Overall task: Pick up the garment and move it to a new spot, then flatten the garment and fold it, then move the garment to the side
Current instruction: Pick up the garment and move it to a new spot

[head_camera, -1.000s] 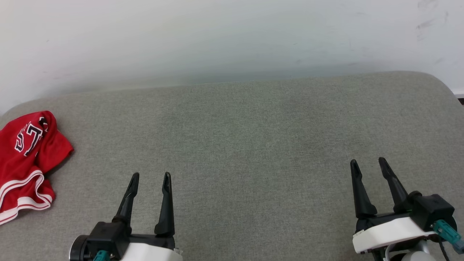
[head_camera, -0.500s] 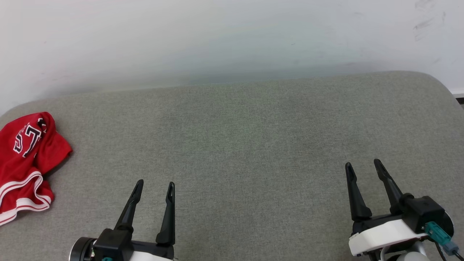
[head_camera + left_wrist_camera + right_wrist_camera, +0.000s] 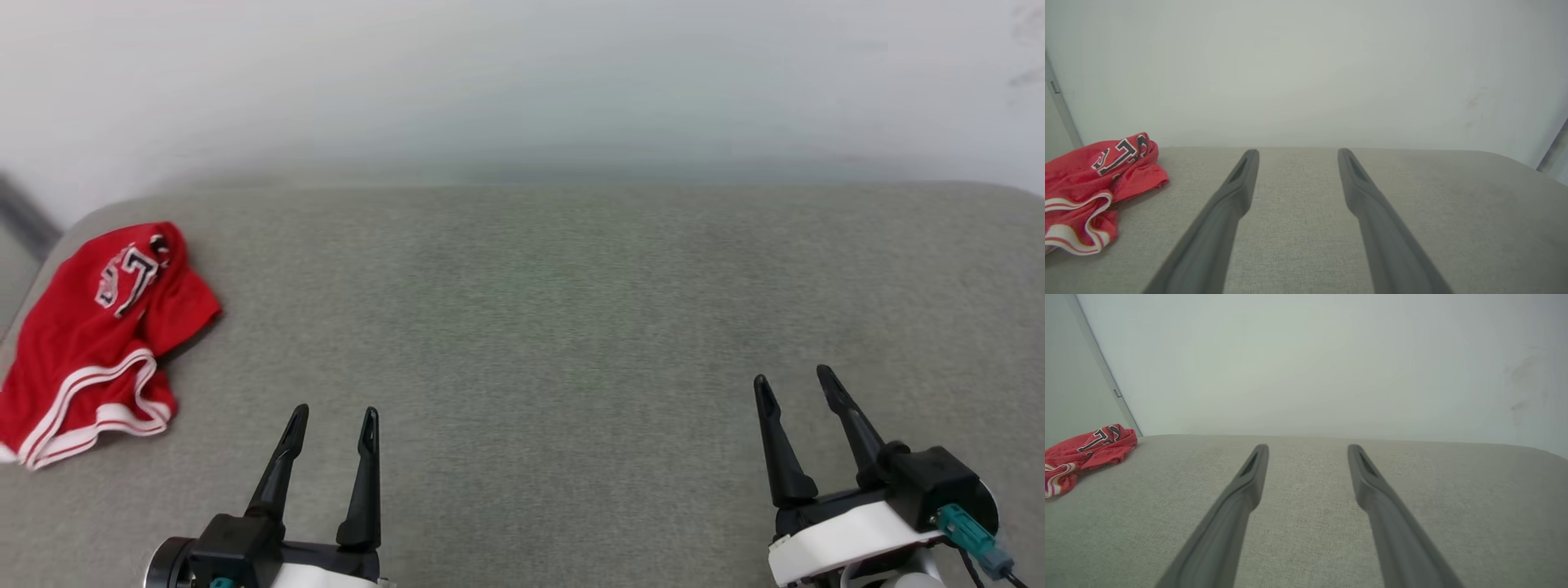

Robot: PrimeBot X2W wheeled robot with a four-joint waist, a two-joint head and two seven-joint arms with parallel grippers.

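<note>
The garment (image 3: 90, 343) is a crumpled red jersey with red-and-white striped trim and black white-outlined lettering, lying at the far left of the grey cushion. The left wrist view has the garment (image 3: 1090, 179) at its left edge, and the right wrist view has the garment (image 3: 1081, 453) far off to its left. My left gripper (image 3: 335, 416) stands open at the lower left, to the right of the garment and apart from it, holding nothing. My right gripper (image 3: 793, 377) stands open at the lower right, far from the garment. In each wrist view the own gripper (image 3: 1295, 152) (image 3: 1307, 447) points at bare cushion.
The grey fabric cushion (image 3: 555, 327) spans the whole work area, with a rounded left edge just past the garment. A pale wall (image 3: 522, 82) rises right behind its far edge. A wide stretch of cushion lies between and ahead of the grippers.
The head camera has turned left, so the garment sits further into the picture. Both grippers stay open and low, drawn back slightly toward the bottom edge.
</note>
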